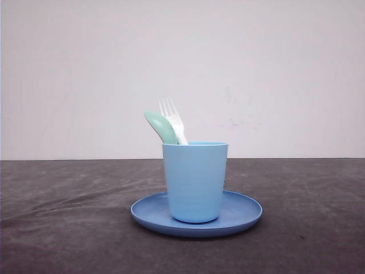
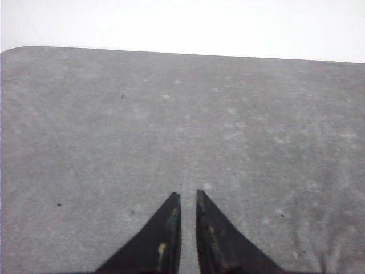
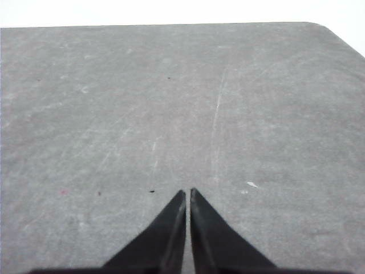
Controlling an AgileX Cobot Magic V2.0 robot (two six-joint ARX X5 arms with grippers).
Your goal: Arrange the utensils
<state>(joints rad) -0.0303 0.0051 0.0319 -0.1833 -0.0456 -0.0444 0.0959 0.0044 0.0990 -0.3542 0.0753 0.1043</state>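
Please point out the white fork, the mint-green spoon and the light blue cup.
white fork (image 1: 171, 116): front view, on its tines.
mint-green spoon (image 1: 161, 127): front view, on its bowl.
light blue cup (image 1: 195, 181): front view, on its wall.

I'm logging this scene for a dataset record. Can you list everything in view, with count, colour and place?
fork: 1, white, standing tines-up in the cup, beside the spoon
spoon: 1, mint green, standing bowl-up in the cup, left of the fork
cup: 1, light blue, upright on the plate
plate: 1, blue, round, on the table at centre
table: 1, dark grey, scuffed surface, in front of a pale wall
left gripper: 1, black, fingers nearly together with a thin gap, holding nothing, over bare table
right gripper: 1, black, fingers nearly together, holding nothing, over bare table
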